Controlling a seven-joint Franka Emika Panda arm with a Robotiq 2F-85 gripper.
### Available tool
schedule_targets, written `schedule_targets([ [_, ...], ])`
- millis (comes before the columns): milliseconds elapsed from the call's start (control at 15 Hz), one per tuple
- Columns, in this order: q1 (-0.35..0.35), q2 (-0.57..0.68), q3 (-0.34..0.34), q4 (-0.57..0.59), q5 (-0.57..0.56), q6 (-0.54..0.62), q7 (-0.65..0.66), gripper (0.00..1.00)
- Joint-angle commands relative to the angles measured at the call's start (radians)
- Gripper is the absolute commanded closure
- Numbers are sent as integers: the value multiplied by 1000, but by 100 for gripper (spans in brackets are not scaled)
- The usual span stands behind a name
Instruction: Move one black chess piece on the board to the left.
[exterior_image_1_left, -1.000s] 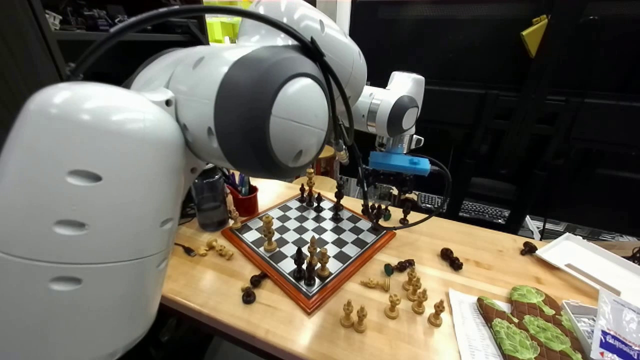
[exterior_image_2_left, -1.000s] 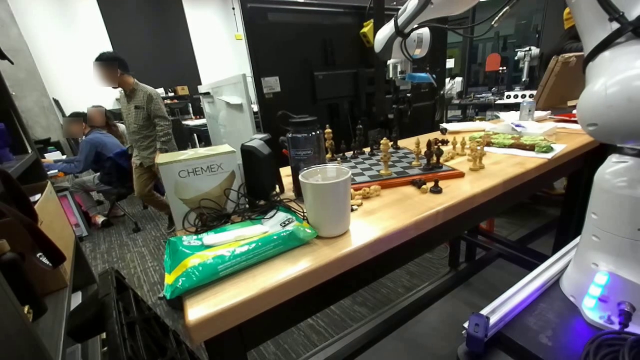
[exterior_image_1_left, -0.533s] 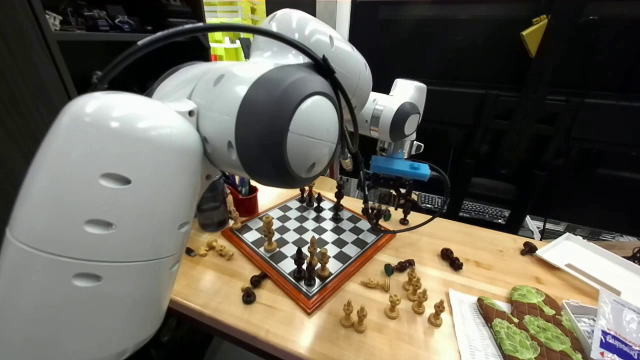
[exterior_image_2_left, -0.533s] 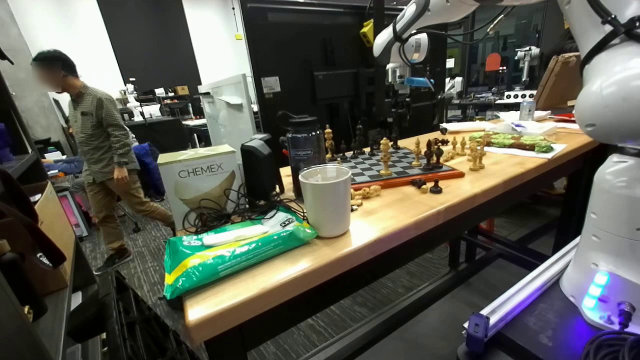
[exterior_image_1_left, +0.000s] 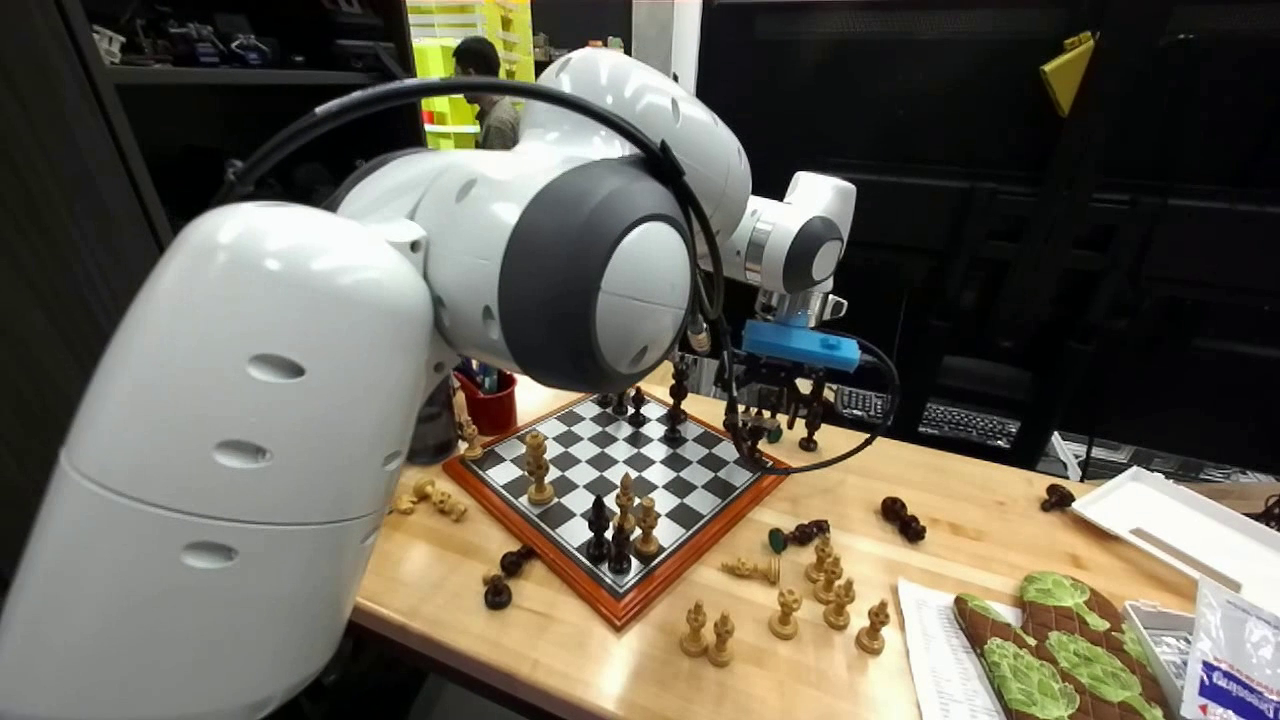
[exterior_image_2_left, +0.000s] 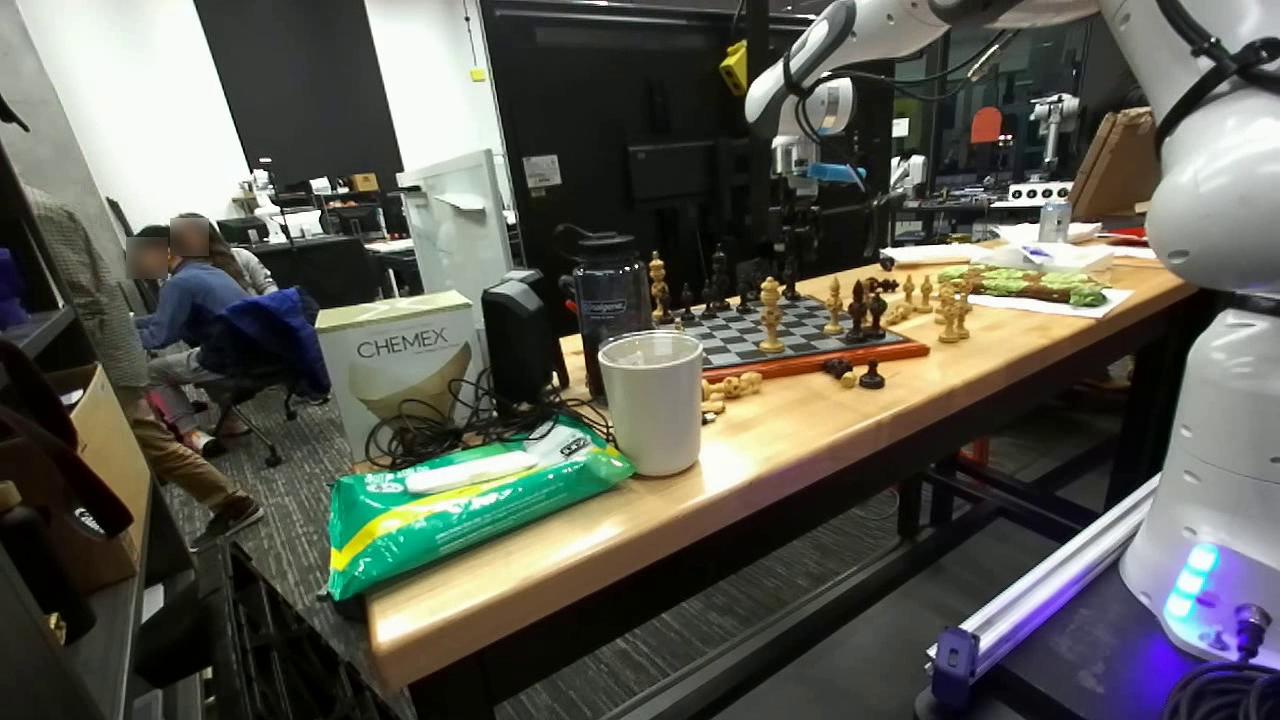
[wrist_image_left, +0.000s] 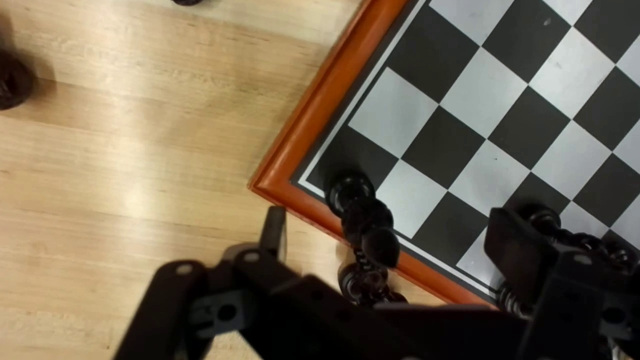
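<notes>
The board (exterior_image_1_left: 548, 548) lies on the table, with its reddish-brown border (wrist_image_left: 325, 107) also in the wrist view and its near edge (exterior_image_2_left: 830, 361) in an exterior view. My gripper (wrist_image_left: 387, 224) is open over one board corner. A tall black chess piece (wrist_image_left: 370, 220) stands upright on the corner square, between the spread fingers and not gripped. Another black piece (wrist_image_left: 544, 220) is partly hidden behind the right-hand finger. In both exterior views the gripper (exterior_image_1_left: 775, 415) (exterior_image_2_left: 797, 225) is low over that corner, and cables partly cover the pieces there. More black pieces (exterior_image_1_left: 676, 405) (exterior_image_1_left: 598, 530) stand on the board.
A dark piece (wrist_image_left: 367, 282) is just off the board under the gripper. Light pieces (exterior_image_1_left: 785, 612) and fallen dark pieces (exterior_image_1_left: 902, 518) lie beside the board. A bottle (exterior_image_2_left: 610, 300), white mug (exterior_image_2_left: 652, 410), red pen cup (exterior_image_1_left: 490, 405) and oven mitt (exterior_image_1_left: 1075, 640) are on the table.
The arm and gripper have moved down toward the board's corner. The pieces on the board have not visibly moved. A person in the background has walked to the left in an exterior view.
</notes>
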Motion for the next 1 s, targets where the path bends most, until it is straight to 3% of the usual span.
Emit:
schedule_targets([
  [0, -21, 34, 19, 50, 15, -29, -20, 0],
  [67, -23, 40, 20, 55, 15, -30, -20, 0],
  [133, -23, 43, 20, 58, 13, -33, -20, 25],
  [200, -24, 47, 20, 62, 11, -31, -21, 25],
  [333, -26, 49, 22, 65, 11, -29, -28, 39],
  [800, -19, 30, 33, 48, 5, -21, -48, 94],
  [867, -18, 29, 34, 48, 5, -23, -48, 97],
  [933, -17, 27, 34, 46, 3, -25, -47, 93],
])
